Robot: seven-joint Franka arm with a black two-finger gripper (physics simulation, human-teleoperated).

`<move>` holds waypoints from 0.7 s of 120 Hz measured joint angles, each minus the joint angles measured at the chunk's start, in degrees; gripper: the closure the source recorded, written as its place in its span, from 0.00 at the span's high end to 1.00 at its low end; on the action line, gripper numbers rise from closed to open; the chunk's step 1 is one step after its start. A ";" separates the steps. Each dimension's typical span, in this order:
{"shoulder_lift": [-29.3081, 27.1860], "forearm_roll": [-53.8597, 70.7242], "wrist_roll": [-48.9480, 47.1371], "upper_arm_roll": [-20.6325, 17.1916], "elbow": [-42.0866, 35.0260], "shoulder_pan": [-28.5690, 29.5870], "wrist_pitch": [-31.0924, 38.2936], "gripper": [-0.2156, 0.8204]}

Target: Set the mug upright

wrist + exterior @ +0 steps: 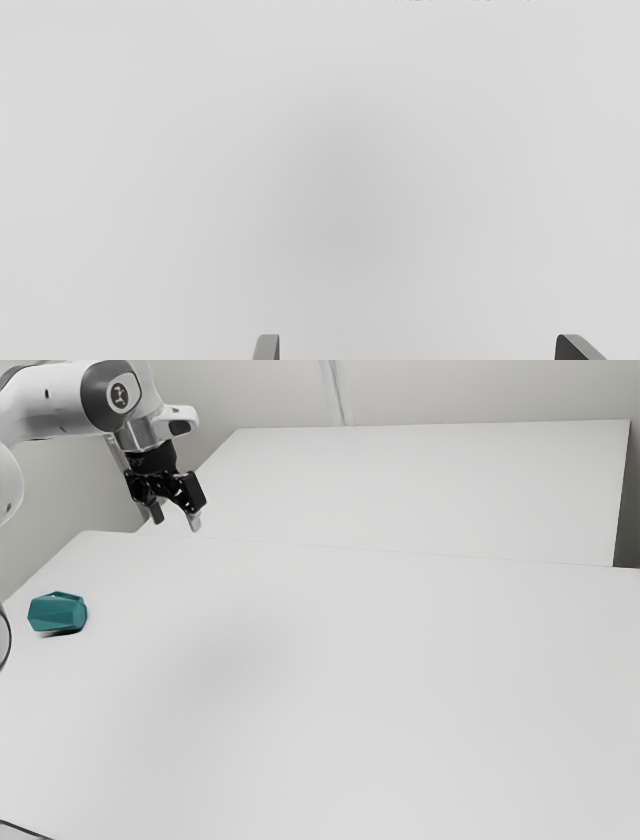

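A teal mug (57,614) is lying on its side on a white table (350,690). Well apart from the mug, the gripper (176,522) is hanging, fingers standing apart.

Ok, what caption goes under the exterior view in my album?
A teal mug lies tipped over on the white table while the open gripper hovers empty.
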 joint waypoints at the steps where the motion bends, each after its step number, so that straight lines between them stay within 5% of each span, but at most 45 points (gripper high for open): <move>1: 0.00 -0.01 -0.01 0.00 0.00 0.01 0.01 0.79; 48: -1.42 -0.11 -0.19 0.22 0.28 3.78 0.24 0.79; 84: -0.28 -15.76 7.95 0.75 3.12 27.68 -2.83 0.79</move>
